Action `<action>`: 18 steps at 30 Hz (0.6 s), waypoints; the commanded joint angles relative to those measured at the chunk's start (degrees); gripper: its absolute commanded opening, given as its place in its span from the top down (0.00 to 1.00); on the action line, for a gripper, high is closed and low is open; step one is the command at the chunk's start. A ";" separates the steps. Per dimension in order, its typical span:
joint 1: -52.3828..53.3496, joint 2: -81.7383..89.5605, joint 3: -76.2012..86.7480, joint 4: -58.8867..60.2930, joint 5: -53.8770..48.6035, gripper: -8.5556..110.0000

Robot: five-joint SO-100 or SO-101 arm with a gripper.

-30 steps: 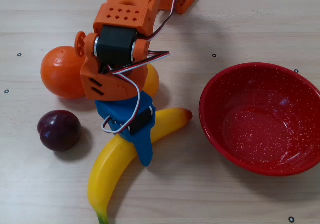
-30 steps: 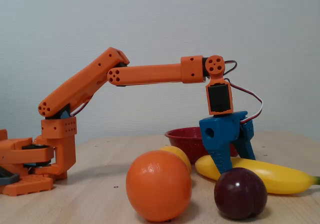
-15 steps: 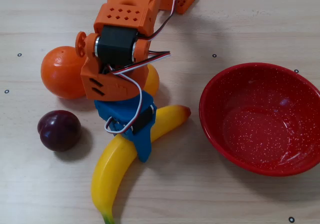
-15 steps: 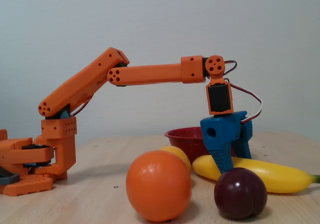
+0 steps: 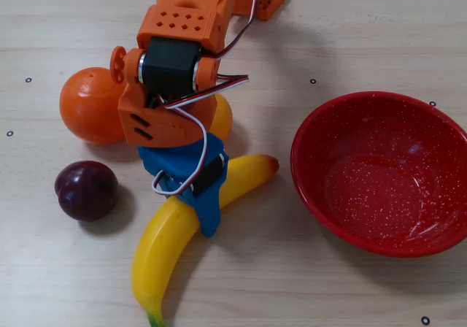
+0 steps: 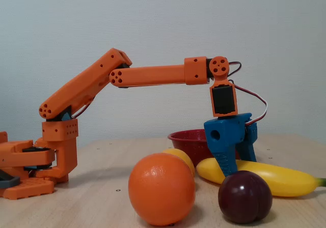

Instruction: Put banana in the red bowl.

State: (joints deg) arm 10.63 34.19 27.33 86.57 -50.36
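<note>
Pale wood tabletop, plain light wall behind. Long curved glossy yellow plastic banana (image 5: pixel 169 233) lies flat on the table, left of the wide speckled red bowl (image 5: pixel 379 108) in the overhead view, its tip close to the rim. Blue two-finger gripper (image 5: pixel 204 209) straddles the banana mid-length, fingers down either side; clamped or not, cannot tell. Best move, I'd judge: squeeze firm near the middle so it lifts level, avoid bumping the dark purple plum (image 5: pixel 86 189). No readable writing or labels.

Banana (image 5: pixel 166 241) lies flat beside empty red bowl (image 5: pixel 379 172).
</note>
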 commanded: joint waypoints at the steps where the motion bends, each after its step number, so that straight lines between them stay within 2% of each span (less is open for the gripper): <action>1: -2.64 5.10 -0.18 -0.26 2.11 0.93; 18: -2.55 16.00 2.81 -0.53 4.66 0.93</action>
State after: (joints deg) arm 10.55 38.85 32.43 85.78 -47.64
